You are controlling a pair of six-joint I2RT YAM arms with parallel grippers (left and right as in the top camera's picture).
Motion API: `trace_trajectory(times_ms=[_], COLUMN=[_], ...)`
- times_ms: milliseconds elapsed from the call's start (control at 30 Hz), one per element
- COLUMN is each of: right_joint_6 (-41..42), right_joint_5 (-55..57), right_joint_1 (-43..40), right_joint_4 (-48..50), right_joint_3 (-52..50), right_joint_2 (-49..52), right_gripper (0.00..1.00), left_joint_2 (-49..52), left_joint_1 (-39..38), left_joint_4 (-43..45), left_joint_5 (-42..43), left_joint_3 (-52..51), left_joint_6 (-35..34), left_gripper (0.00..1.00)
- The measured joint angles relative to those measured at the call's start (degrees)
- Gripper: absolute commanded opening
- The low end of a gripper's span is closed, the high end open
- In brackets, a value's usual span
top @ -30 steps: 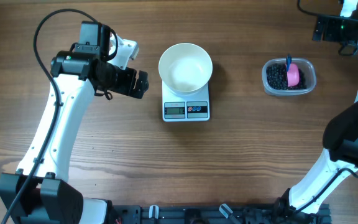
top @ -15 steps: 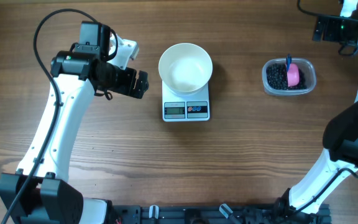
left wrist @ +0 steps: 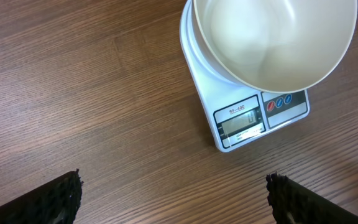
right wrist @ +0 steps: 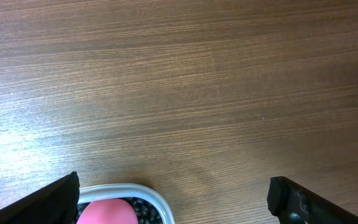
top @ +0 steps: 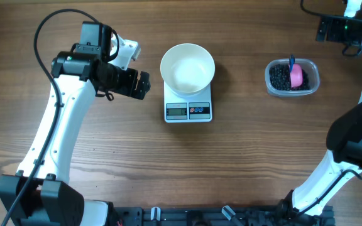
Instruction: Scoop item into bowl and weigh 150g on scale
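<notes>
**Pre-scoop: both grippers wide, nothing picked up**

Overhead: found the bowl (top: 187, 68) empty, seated on the scale (top: 188, 110) mid-table. Spotted the beans (top: 279, 78) heaped in the clear tub (top: 316, 70) well off to the right, with the pink scoop (top: 297, 76) lying in them, blue handle toward the far side. Saw the left gripper (top: 142, 83) just left of the bowl, jaws apart, grasping nothing.

Left wrist: looked down on bowl (left wrist: 275, 37) and scale (left wrist: 253, 121). Saw fingers spread at the bottom corners, bare wood between. Couldn't read the display.

Right wrist: caught only the tub's rim (right wrist: 148, 190), the scoop (right wrist: 107, 213) and a few beans at the bottom edge. Found the right gripper (right wrist: 173, 199) released, hovering by the tub, touching nothing.

Judged the step in hand to be fetching the scoop. Reckoned it best to come down over the handle rather than the pink end, square the jaws across it, clamp firmly before lifting, and avoid dragging the tub. Thought it worth confirming a zeroed scale before the first pour.
</notes>
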Motion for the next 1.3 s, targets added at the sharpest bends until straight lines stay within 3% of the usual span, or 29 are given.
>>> trace_trajectory(times_ms=[600, 700, 767, 833, 933, 1067, 1300], right_joint_6=[0.0, 0.0, 0.0, 0.0, 0.0, 0.0, 0.0], right_joint_5=[0.0, 0.0, 0.0, 0.0, 0.0, 0.0, 0.0], right_joint_1=[0.0, 0.0, 0.0, 0.0, 0.0, 0.0, 0.0], right_joint_4=[0.0, 0.0, 0.0, -0.02, 0.0, -0.02, 0.0], right_joint_3=[0.0, 0.0, 0.0, 0.0, 0.0, 0.0, 0.0], right_joint_2=[0.0, 0.0, 0.0, 0.0, 0.0, 0.0, 0.0], right_gripper=[1.0, 1.0, 1.0, 1.0, 1.0, 1.0, 1.0], left_joint_2=[0.0, 0.0, 0.0, 0.0, 0.0, 0.0, 0.0], left_joint_1=[0.0, 0.0, 0.0, 0.0, 0.0, 0.0, 0.0], left_joint_4=[-0.13, -4.44, -10.45, -18.25, -19.61, -19.47, -15.23], left_joint_5=[0.07, 2.43, 5.81, 9.99, 13.33, 15.08, 15.91], left_joint_3=[0.0, 0.0, -0.02, 0.02, 0.02, 0.02, 0.02], left_joint_6=[1.18, 8.44, 18.58, 32.89, 44.39, 50.71, 54.07], left_gripper=[1.0, 1.0, 1.0, 1.0, 1.0, 1.0, 1.0])
